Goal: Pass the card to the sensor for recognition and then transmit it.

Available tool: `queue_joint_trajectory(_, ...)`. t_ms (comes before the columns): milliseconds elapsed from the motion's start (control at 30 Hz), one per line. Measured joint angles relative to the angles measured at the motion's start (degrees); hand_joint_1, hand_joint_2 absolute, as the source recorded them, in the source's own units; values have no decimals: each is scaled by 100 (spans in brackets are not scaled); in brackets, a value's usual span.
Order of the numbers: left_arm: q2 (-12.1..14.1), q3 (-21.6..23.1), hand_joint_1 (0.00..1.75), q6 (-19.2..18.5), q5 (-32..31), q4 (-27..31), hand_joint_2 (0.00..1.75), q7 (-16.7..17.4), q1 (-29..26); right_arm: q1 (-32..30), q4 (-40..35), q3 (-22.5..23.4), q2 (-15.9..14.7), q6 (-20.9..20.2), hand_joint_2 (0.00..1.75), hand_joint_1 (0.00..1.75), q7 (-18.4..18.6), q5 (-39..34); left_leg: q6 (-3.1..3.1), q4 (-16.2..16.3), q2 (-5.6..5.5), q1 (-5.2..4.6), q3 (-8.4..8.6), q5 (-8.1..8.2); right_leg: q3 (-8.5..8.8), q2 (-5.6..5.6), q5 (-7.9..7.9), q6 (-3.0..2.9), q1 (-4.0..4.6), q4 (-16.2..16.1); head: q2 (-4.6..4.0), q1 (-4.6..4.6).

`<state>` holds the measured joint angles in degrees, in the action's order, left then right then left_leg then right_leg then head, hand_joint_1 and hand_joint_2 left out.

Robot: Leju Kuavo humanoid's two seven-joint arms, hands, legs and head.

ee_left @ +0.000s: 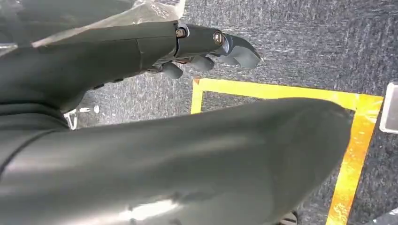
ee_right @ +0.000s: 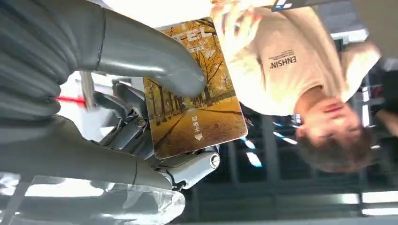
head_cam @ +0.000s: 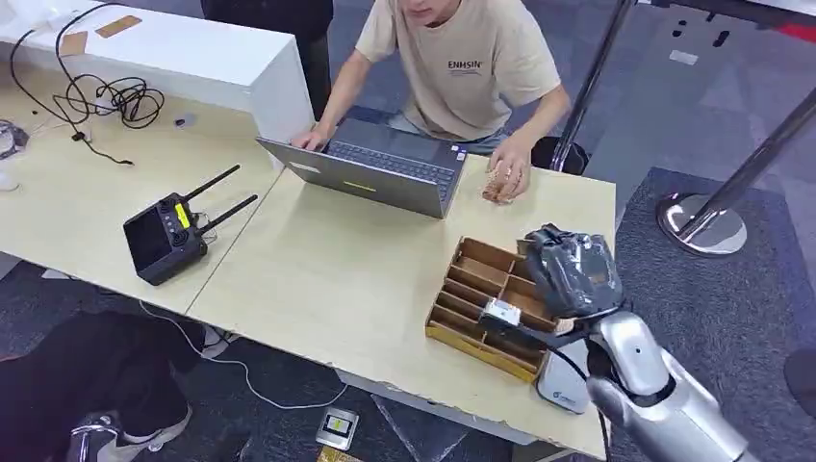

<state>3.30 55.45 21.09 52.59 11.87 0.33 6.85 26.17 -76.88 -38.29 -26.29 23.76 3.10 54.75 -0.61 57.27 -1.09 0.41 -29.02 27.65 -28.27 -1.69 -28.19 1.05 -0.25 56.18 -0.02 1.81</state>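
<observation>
Card: the card point(ee_right: 195, 89), printed with an autumn tree avenue, sits centre-left in the right wrist view, pinched between the grey thumb and the darker fingers point(ee_right: 136, 129) of the right hand point(ee_right: 155, 117).
Right hand: gripping the card; in the head view it point(head_cam: 570, 274) is at right of centre, over the wooden divider tray point(head_cam: 471, 289).
Hidden: the card cannot be made out in the head view, behind the hand's dark cover.
Left hand: the left hand point(ee_left: 206, 49) is out of the head view, over grey carpet with yellow tape point(ee_left: 263, 89); fingers open, holding nothing.
Sensor: the grey pad point(head_cam: 563, 385) at the tray's lower right is partly covered by the arm.
Person: a person point(head_cam: 462, 58) at top centre rests their hands at a laptop point(head_cam: 370, 168).
</observation>
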Motion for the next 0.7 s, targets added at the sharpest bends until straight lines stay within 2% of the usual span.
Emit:
queue_joint_trajectory(67, 0, 4, 0, 9, 28, 0, 0, 0, 1, -146, -220, 174, -9, -13, 175, 175, 37, -413, 0, 0, 0, 0, 0, 0, 0, 0, 0, 0, 0, 0, 0, -2)
queue_joint_trajectory(167, 0, 11, 0, 59, 116, 0, 0, -48, -4, -452, -643, 538, -15, -162, 175, 175, 9, -1448, 0, 0, -1, 0, 0, 0, 0, 0, 0, 0, 0, -1, 0, -2)
queue_joint_trajectory(367, -4, 9, 0, 120, 265, -4, 0, -96, -17, -1205, -1597, 1450, -238, -909, 175, 175, -365, -3683, 0, 1, -1, -1, 2, 1, -1, 0, 0, 0, -1, -2, 0, -2)
queue_joint_trajectory(500, -2, 9, 0, 151, 330, -11, 0, -92, -38, -1708, -2155, 2066, -440, -1310, 175, 175, -420, -4428, 1, 1, -2, -2, 1, 1, -1, 0, 0, 0, -2, -3, 0, -2)
queue_joint_trajectory(700, -4, -4, 0, 190, 398, -17, 0, -96, -41, -2311, -2784, 2856, -690, -1681, 175, 175, -299, -4709, 1, 1, -1, -1, 4, 1, -1, 1, 0, 0, -2, -3, 0, -2)
